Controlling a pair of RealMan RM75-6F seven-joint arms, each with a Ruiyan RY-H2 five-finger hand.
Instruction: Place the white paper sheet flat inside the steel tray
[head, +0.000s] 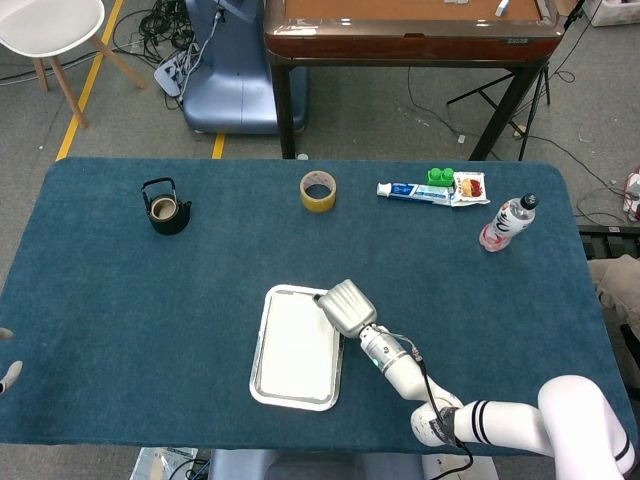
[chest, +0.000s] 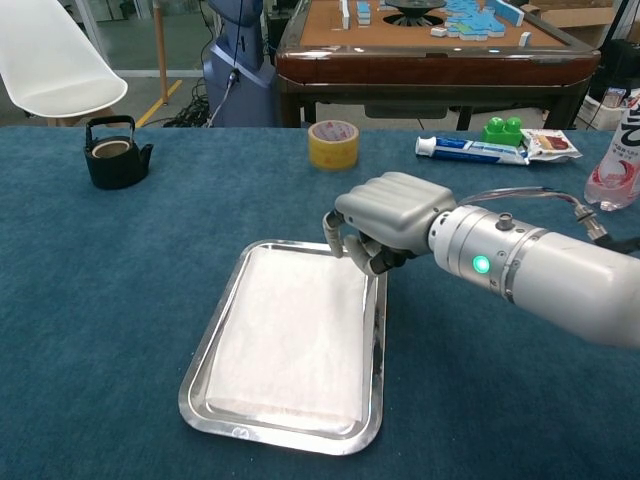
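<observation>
White paper sheet (chest: 290, 340) lies flat inside steel tray (chest: 377, 400), near the desk's front edge; right hand (chest: 385, 215) over tray's far right corner, fingers curled in, holding nothing; left hand (head: 8, 372) barely visible at the desk's left edge, state undeterminable.

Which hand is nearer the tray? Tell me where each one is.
Right. The right hand hangs over the far right corner of the tray, fingers curled. The left hand barely shows at the table's left edge, far off.
</observation>
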